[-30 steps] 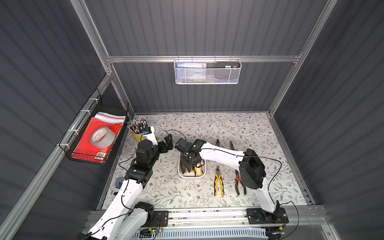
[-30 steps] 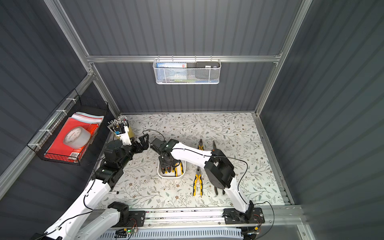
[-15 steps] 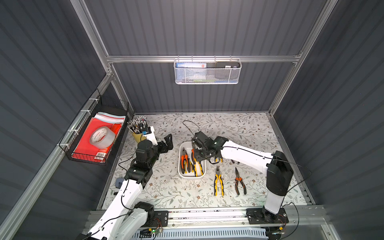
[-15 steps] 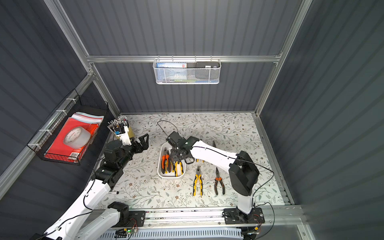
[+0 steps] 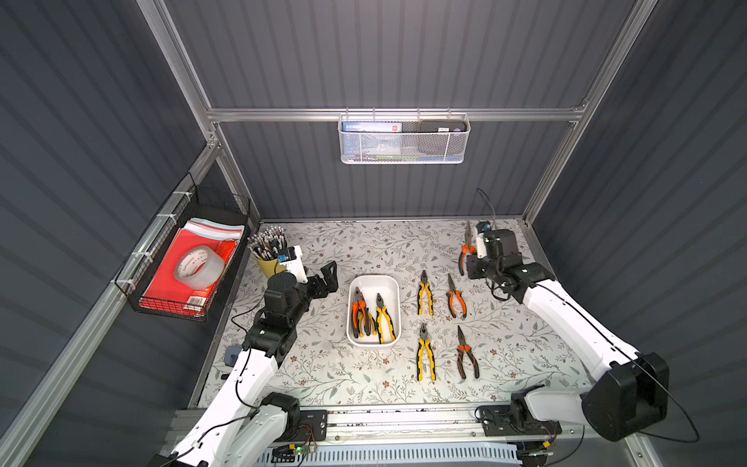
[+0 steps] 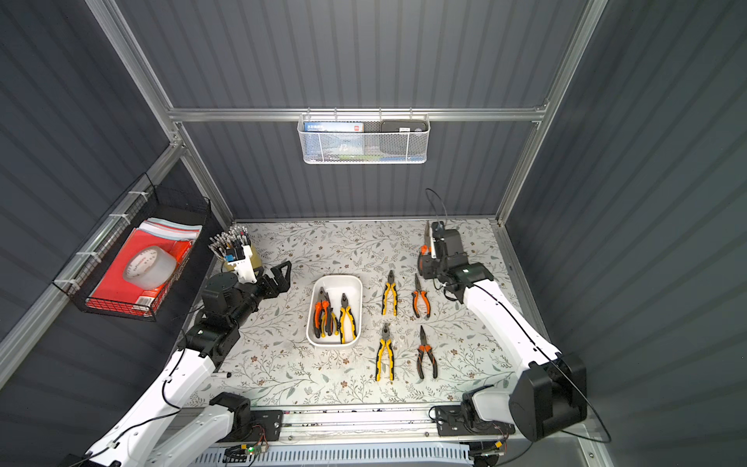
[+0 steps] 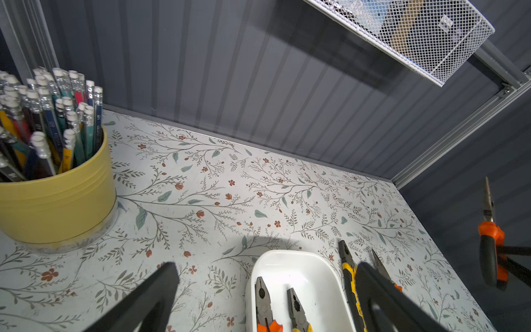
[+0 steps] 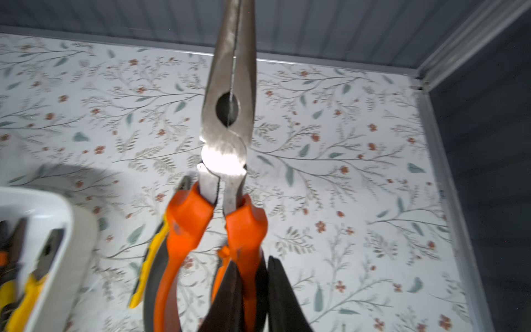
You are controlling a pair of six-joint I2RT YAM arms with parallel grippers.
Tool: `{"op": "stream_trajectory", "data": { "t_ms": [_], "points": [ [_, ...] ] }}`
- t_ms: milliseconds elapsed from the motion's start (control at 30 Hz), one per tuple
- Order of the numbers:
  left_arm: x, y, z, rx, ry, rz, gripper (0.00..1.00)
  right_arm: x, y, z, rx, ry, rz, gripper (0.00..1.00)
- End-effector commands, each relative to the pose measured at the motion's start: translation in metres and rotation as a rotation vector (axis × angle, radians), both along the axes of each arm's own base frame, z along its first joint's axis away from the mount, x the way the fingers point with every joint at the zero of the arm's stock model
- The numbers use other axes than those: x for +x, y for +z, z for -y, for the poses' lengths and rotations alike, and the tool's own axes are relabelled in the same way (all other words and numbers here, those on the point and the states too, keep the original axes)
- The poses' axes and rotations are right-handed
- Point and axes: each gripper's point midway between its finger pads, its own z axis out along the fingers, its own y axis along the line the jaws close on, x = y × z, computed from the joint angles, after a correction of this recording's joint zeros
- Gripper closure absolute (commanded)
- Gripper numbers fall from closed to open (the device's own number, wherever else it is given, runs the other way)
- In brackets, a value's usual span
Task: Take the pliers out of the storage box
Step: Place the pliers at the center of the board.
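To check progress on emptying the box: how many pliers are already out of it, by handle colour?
Yellow-handled pliers: 2, both on the table, at and.
Orange-handled pliers: 3, two on the table at and, one in the right gripper.
Total: 5.

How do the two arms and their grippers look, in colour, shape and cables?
The left arm and right arm have smooth white links joined by bulky black joints. Thin black cables run loosely along both. Each wrist carries a white mount. The left gripper and right gripper are black, each with two tapering fingers.
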Motion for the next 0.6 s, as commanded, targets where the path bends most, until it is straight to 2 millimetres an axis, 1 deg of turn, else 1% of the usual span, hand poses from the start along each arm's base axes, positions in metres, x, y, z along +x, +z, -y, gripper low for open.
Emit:
{"op": "stream_trajectory", "data": {
  "t_ms": [0,67,167,233,367,467,567],
  "points": [
    [-0.001,0.006,0.006,-0.009,-0.037,0.022,0.01,0.003,-0.02,0.047,-0.111,-0.058,-0.039,1.0],
    [0.0,0.004,0.008,-0.01,-0.047,0.015,0.01,-0.004,-0.044,0.071,-0.134,-0.126,-0.091,1.0],
    [0.001,0.002,0.012,-0.013,-0.064,0.007,0.01,-0.011,-0.071,0.088,-0.191,-0.177,-0.133,1.0],
    [0.001,0.002,0.013,-0.016,-0.068,0.005,0.01,-0.015,-0.089,0.093,-0.219,-0.193,-0.19,1.0],
    [0.001,0.002,0.013,-0.017,-0.068,0.007,0.01,-0.024,-0.125,0.094,-0.221,-0.214,-0.305,1.0],
    [0.001,0.002,0.012,-0.016,-0.065,0.006,0.01,-0.026,-0.145,0.09,-0.199,-0.211,-0.355,1.0],
    [0.001,0.002,0.011,-0.015,-0.06,0.006,0.01,-0.027,-0.159,0.085,-0.191,-0.194,-0.376,1.0]
  ]
}}
